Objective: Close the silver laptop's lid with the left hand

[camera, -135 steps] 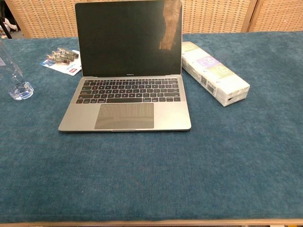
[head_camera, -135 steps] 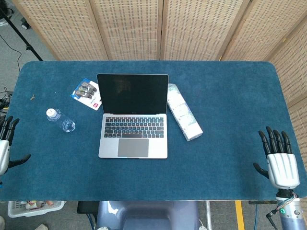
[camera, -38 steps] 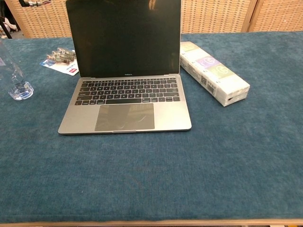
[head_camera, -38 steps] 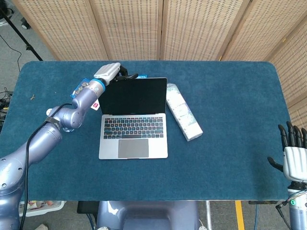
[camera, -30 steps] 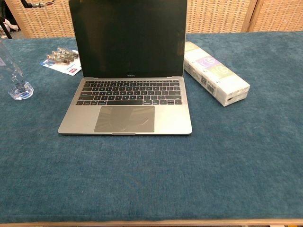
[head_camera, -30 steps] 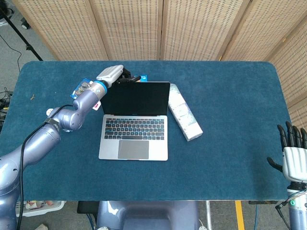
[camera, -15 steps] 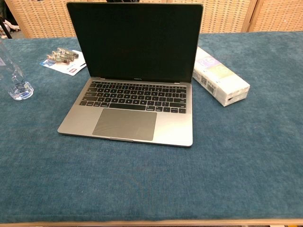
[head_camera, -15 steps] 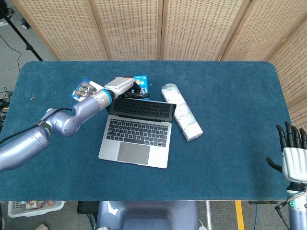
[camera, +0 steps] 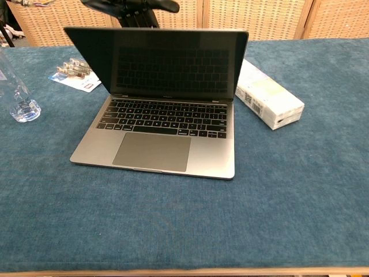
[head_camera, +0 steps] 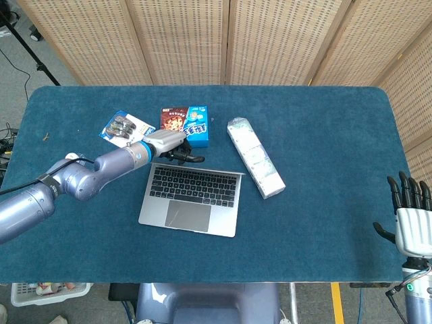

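Note:
The silver laptop (head_camera: 191, 198) lies left of the table's middle, turned slightly clockwise. Its lid (camera: 163, 61) leans forward over the keyboard, roughly halfway down, and the dark screen mirrors the keys. My left hand (head_camera: 166, 143) is at the lid's top back edge with its dark fingers (camera: 131, 6) reaching down behind that edge; they press on it without wrapping round it. My right hand (head_camera: 408, 225) hangs off the table's front right edge, fingers apart and holding nothing.
A long tissue pack (head_camera: 256, 166) lies just right of the laptop. Behind the lid are a blue snack box (head_camera: 185, 125) and a battery card (head_camera: 123, 128). A clear water bottle (camera: 17, 95) stands to the left, near my left forearm.
The lid has tipped from upright to leaning forward over the keys. My left hand has followed it forward and down, uncovering the snack box. The right hand is still.

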Controlling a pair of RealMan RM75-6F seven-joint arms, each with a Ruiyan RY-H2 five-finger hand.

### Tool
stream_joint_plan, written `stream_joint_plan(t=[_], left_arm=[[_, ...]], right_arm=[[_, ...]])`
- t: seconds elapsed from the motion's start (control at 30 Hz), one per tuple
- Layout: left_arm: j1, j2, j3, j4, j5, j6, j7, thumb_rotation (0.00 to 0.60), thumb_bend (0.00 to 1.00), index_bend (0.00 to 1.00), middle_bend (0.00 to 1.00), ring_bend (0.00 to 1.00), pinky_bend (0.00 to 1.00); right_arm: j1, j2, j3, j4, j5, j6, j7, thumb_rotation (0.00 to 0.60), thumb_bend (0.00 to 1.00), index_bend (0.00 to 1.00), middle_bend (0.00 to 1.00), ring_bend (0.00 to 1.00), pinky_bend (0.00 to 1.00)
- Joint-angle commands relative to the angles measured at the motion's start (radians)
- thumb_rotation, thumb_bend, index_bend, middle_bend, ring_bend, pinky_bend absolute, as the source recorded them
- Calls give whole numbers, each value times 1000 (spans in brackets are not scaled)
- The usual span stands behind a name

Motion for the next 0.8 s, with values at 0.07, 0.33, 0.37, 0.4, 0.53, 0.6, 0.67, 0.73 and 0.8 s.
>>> stream_joint_plan(t=[0.07,0.33,0.37,0.4,0.53,0.6,0.67,0.73,0.8], left_arm=[[38,15,6,-59,-5,10,31,45,0,697,634,641,520],[82,11,-2,-106,-22,-9,64,45,0,697,634,639,520],[89,7,0,-109,-25,-15,70,45,0,697,634,638,520],[99,0,-1,-111,-29,-20,76,44,0,697,634,638,520],[127,-29,-2,-102,-44,-36,97,43,0,697,634,637,520],[139,-42,-6,-97,-53,-44,106,42,0,697,634,637,520],[153,-56,-12,-91,-62,-51,115,43,0,697,634,637,520],[172,-72,-22,-84,-72,-58,130,44,0,697,634,637,520],[187,-85,-30,-77,-79,-65,144,44,0,697,634,638,520]], right_arm=[[0,0,0,0,0,0,0,600,0,0,0,0,0],[0,0,-1,-2,-2,1,0,600,0,0,0,0,0],[0,0,-2,-2,-2,0,0,600,0,0,0,0,0],[0,0,-2,-2,-1,-2,1,600,0,0,0,0,0],[1,-1,-3,-1,-2,-3,1,600,0,0,0,0,0],[1,-1,-3,0,-1,-3,0,600,0,0,0,0,0],[1,-1,-3,1,0,-5,0,600,0,0,0,0,0],[1,-2,-3,2,0,-5,0,600,0,0,0,0,0],[2,-2,-3,3,0,-5,0,600,0,0,0,0,0]])
